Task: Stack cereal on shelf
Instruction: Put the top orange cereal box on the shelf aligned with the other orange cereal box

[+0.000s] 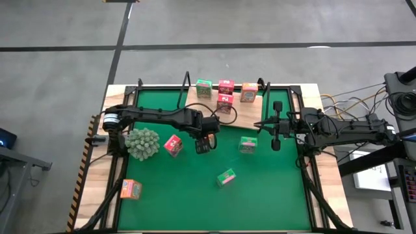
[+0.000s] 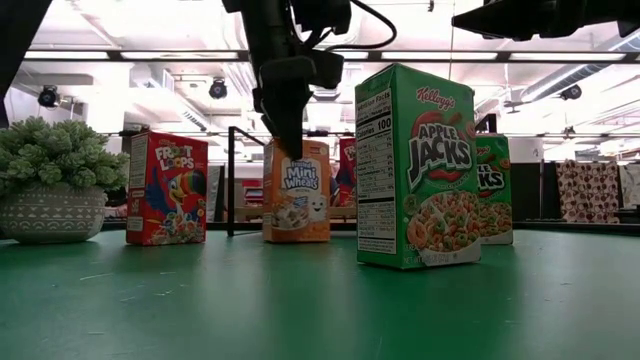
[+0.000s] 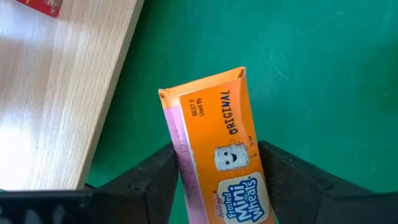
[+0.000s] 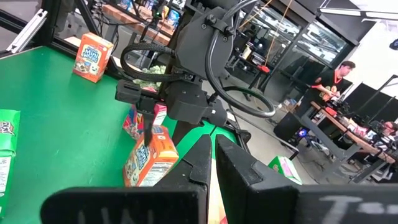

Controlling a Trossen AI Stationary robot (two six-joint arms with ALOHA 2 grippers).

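My left gripper (image 1: 203,140) reaches down over the mat's middle and is closing on an orange cereal box (image 2: 297,192). My right gripper (image 1: 260,125) hovers shut near the shelf's right end and touches nothing. The shelf (image 1: 195,107), a wooden board with black wire uprights, lies along the far edge. Its top carries a green (image 1: 203,88), two pink-red (image 1: 225,86) and an orange box (image 1: 249,92). On the mat stand a pink-red box (image 1: 173,145) and two green boxes (image 1: 247,144) (image 1: 226,177). Another orange box (image 1: 130,189) sits at the near left. My left gripper has the orange box's upper end (image 3: 233,180) between its two fingers (image 3: 155,177), one on each side. The fingers come from above, pointing down. The box is upright, and in the low view its bottom (image 2: 297,238) is level with the mat.
A grey-green spiky plant in a pot (image 1: 143,143) stands just left of the pink-red box. The green mat (image 1: 273,195) has open room at the near right. Black frame rails (image 1: 305,162) run along the mat's sides. People sit in the room beyond (image 4: 336,78).
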